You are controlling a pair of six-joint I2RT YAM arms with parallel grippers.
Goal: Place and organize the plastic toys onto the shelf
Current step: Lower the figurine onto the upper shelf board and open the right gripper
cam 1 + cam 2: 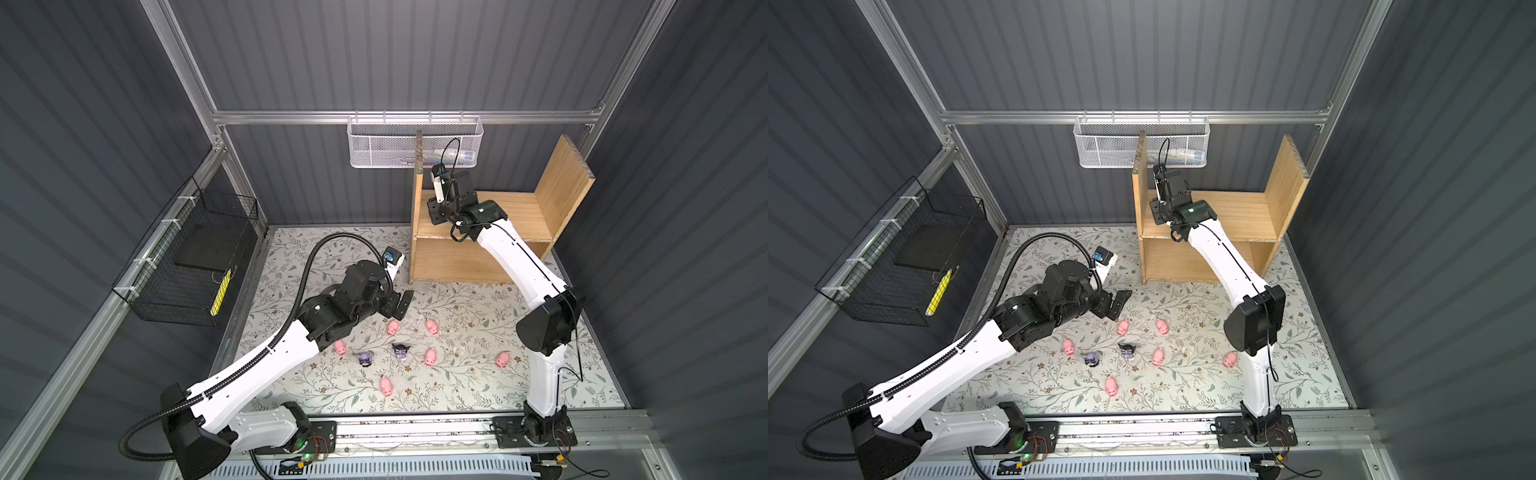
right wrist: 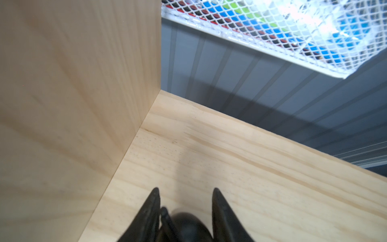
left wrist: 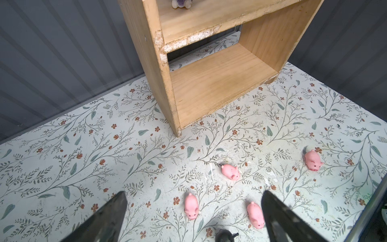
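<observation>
The right pincer (image 2: 185, 189) is clamped on a dark-hooded figurine (image 2: 184, 224), whose rounded hood fills the gap between the two fingers. It sits low over the upper level of the shelf (image 1: 524, 216), close to the corner where that board meets the tall side board (image 2: 73, 83). The left wrist view shows the toy's purple-white body (image 3: 181, 3) standing on the same board near its front edge, so it seems to be set down but not yet let go. I judge this toy light and rigid, with smooth moulded plastic that may slip. Its big head over a small body would make it top-heavy, so the grip belongs across the sides of the head and the release should be gentle. The left pincer (image 1: 400, 305) hangs above the bench (image 1: 478, 399) with its fingers wide apart and nothing between them. In its wrist view two pigs (image 3: 191, 206) appear in that gap, lying below on the bench and untouched. Six pink pigs (image 1: 430, 356) are scattered across the bench, well apart from the shelf. A lavender-hooded figurine (image 1: 365, 358) and a black-hooded figurine (image 1: 401, 351) stand among them. The pigs look light, low and rounded, best pinched across the flanks.
</observation>
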